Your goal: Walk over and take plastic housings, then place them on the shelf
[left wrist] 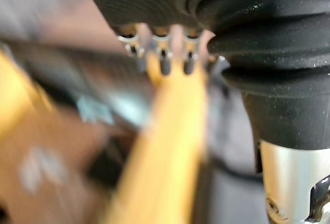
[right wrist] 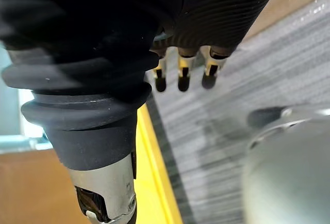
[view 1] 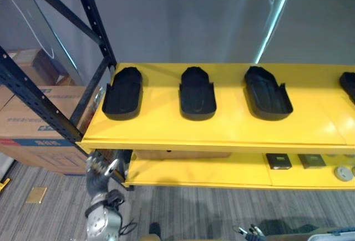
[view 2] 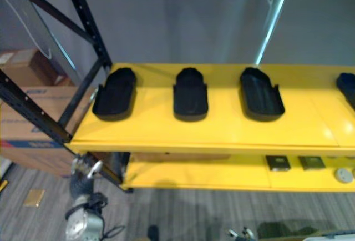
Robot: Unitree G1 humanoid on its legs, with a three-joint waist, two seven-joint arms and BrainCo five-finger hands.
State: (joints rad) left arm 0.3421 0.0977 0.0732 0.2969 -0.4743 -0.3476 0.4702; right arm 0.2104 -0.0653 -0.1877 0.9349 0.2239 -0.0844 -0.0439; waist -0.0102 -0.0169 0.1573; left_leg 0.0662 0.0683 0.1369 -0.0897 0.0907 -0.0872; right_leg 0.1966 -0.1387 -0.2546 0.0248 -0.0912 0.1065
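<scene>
Three black plastic housings lie in a row on the yellow top shelf (view 1: pixel 222 132): one at the left (view 1: pixel 123 93), one in the middle (view 1: pixel 197 93) and one right of it (view 1: pixel 267 93). The tip of another housing (view 1: pixel 348 84) shows at the right edge. My left hand (view 1: pixel 103 169) hangs below the shelf's front left corner with relaxed fingers (left wrist: pixel 164 61) and holds nothing. My right hand (view 1: pixel 250 231) is well above the floor, right of centre. Its fingers (right wrist: pixel 183 74) hang straight over the carpet, and they are empty.
Black rack uprights (view 1: pixel 33 94) frame the shelf's left end, with cardboard boxes (view 1: pixel 30 127) behind them. The lower yellow shelf (view 1: pixel 194 174) carries small dark square parts (view 1: pixel 278 161) and a round part (view 1: pixel 344 172). A small tan tile (view 1: pixel 36 195) lies on the grey striped carpet.
</scene>
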